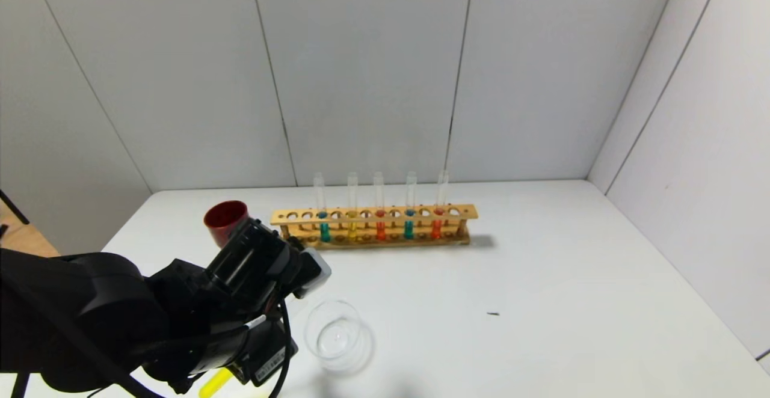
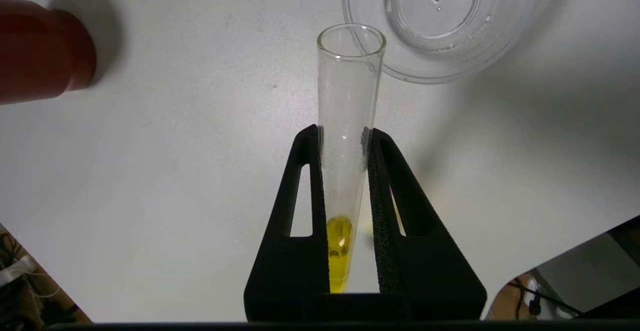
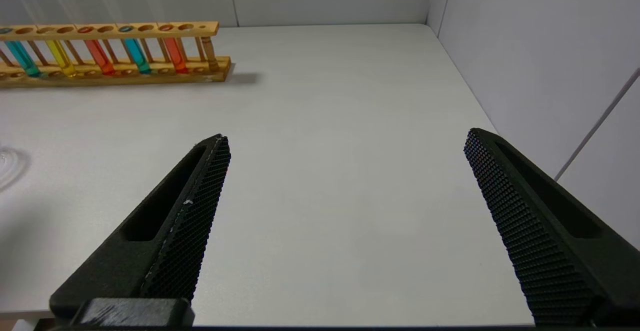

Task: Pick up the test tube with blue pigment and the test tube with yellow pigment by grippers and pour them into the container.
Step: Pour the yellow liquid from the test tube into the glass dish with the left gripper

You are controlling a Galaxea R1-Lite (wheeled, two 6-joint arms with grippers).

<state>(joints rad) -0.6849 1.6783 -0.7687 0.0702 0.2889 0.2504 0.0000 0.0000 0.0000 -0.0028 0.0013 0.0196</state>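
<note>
My left gripper (image 2: 344, 133) is shut on the test tube with yellow pigment (image 2: 347, 101). The yellow liquid sits at the tube's bottom, between the fingers. The tube's open mouth is just short of the rim of the container (image 2: 505, 46), a low clear glass beaker holding only a few clear droplets. In the head view the tube's yellow end (image 1: 213, 383) sticks out below the left arm, left of the container (image 1: 310, 326). Two tubes with teal-blue liquid (image 1: 325, 229) (image 1: 409, 228) stand in the rack. My right gripper (image 3: 345, 141) is open and empty above bare table.
The wooden rack (image 1: 373, 214) stands at the back with several tubes, among them two orange-red (image 1: 380, 229) and one yellow (image 1: 352, 228). It also shows in the right wrist view (image 3: 115, 28). A dark red cup (image 1: 225, 220) stands left of the rack. Walls close the back and right.
</note>
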